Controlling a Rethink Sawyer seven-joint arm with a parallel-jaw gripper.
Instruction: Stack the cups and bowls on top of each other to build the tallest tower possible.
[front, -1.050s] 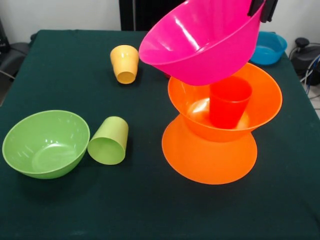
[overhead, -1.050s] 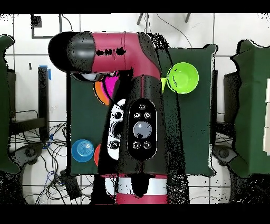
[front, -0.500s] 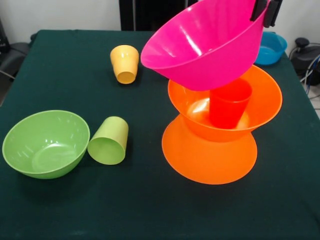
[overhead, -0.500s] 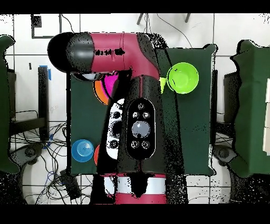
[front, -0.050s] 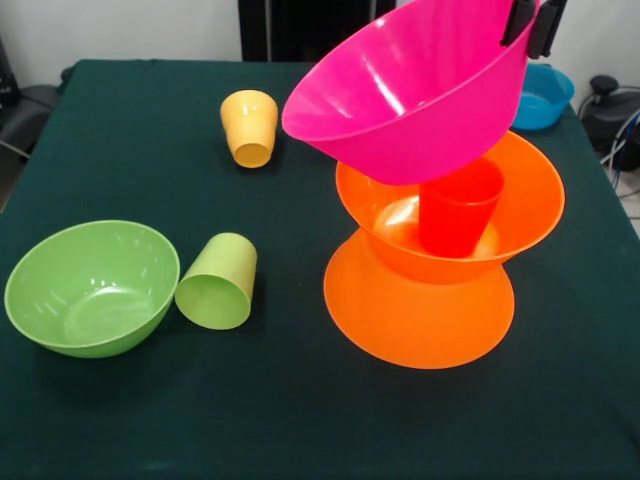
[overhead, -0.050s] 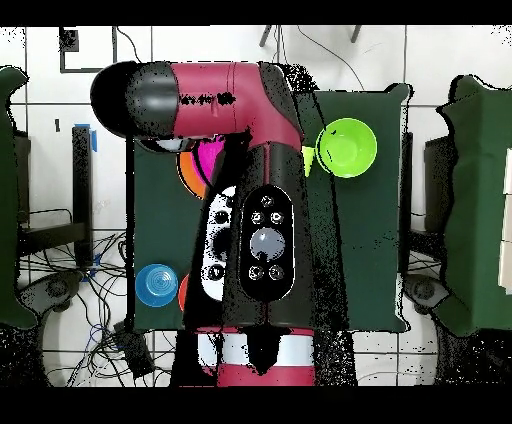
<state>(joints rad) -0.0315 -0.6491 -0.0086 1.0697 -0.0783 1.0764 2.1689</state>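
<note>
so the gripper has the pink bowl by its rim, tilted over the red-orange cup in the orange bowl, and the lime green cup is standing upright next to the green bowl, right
Not quite: the lime green cup is not upright. The front view shows it lying on its side beside the green bowl, its open mouth facing the camera. The rest holds: the gripper pinches the rim of the pink bowl, which is tilted over the red-orange cup in the orange bowl.

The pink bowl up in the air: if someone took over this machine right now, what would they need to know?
Gripper: shut on the pink bowl's rim, bowl tilted above the tower.
Tower: inverted orange bowl, upright orange bowl on it, red-orange cup standing inside.
Loose: yellow-orange cup, lime cup on its side by the lime bowl, blue bowl at the back.
Left: set the pink bowl on the cup, then add the rest.
</note>
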